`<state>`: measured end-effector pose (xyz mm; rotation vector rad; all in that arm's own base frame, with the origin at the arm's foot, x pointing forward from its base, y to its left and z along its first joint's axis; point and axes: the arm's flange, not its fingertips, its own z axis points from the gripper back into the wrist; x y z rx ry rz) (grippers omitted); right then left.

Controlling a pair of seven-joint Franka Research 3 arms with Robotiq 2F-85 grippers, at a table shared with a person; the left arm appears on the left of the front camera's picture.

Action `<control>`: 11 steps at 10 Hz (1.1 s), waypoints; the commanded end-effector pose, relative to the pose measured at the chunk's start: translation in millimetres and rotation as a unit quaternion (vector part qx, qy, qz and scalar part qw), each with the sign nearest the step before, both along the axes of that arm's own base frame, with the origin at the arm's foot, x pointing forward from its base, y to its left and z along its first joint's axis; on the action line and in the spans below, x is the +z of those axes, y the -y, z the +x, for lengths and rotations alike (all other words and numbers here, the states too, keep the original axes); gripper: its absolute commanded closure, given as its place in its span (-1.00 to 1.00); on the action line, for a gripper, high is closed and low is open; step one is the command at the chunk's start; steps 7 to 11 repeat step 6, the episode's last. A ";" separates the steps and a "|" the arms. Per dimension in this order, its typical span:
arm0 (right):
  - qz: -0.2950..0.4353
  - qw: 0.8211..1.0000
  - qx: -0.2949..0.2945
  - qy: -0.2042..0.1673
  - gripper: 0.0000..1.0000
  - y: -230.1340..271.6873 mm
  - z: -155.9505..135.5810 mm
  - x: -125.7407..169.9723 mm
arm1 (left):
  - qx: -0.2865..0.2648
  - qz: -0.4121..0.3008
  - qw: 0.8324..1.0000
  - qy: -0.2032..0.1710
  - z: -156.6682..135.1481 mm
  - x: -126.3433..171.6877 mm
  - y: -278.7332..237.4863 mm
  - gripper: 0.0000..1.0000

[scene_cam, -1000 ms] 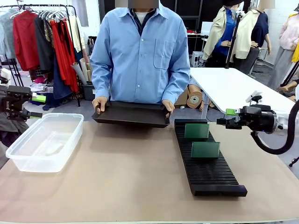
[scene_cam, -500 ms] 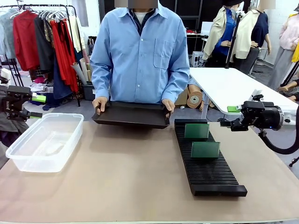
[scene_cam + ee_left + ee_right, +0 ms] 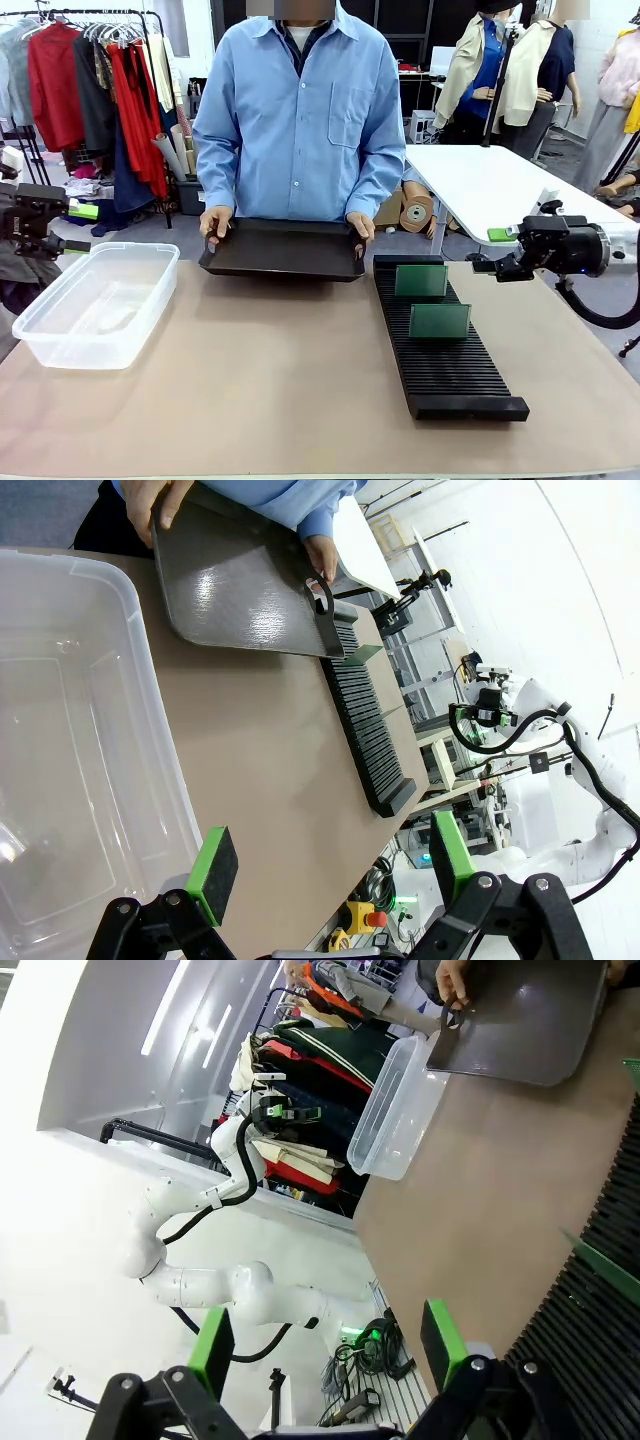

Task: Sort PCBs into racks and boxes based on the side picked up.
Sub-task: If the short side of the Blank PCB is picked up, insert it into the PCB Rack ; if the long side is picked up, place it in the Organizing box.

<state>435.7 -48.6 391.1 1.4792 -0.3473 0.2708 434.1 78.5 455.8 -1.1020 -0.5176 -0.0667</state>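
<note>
Standing upright in the far slots of the long black rack (image 3: 443, 338) are two green circuit boards (image 3: 421, 281), one behind the other, so that part of the sorting is looking done; most slots nearer the robot are sitting bare. The clear plastic tub (image 3: 97, 303) is resting at the table's left side, well apart from the rack, and nothing is lying inside it.

The person's hands (image 3: 214, 222) are gripping a shallow black tray (image 3: 283, 249) by its ends at the far edge, just beside the rack's far end, its floor looking bare in the left wrist view. Judging by that, no further board is being offered yet.

The right gripper (image 3: 322, 1348) is hovering off the table's right edge, near the rack's far end, jaws wide apart and holding nothing. The left gripper (image 3: 327, 865) is hanging beside the tub, jaws likewise spread and holding nothing. Nothing is blocking either arm's way to rack or tub.
</note>
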 end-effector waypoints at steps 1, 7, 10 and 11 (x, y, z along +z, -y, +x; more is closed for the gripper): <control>-0.004 1.000 -0.002 0.001 -1.00 0.0 0.1 0.5 | -0.002 -0.001 1.000 0.002 -1.5 1.9 0.3 -1.00; -0.004 1.000 -0.002 0.001 -1.00 0.0 0.1 0.5 | -0.002 -0.001 1.000 0.002 -1.5 1.9 0.3 -1.00; -0.004 1.000 -0.002 0.001 -1.00 0.0 0.1 0.5 | -0.002 -0.001 1.000 0.002 -1.5 1.9 0.3 -1.00; -0.004 1.000 -0.002 0.001 -1.00 0.0 0.1 0.5 | -0.002 -0.001 1.000 0.002 -1.5 1.9 0.3 -1.00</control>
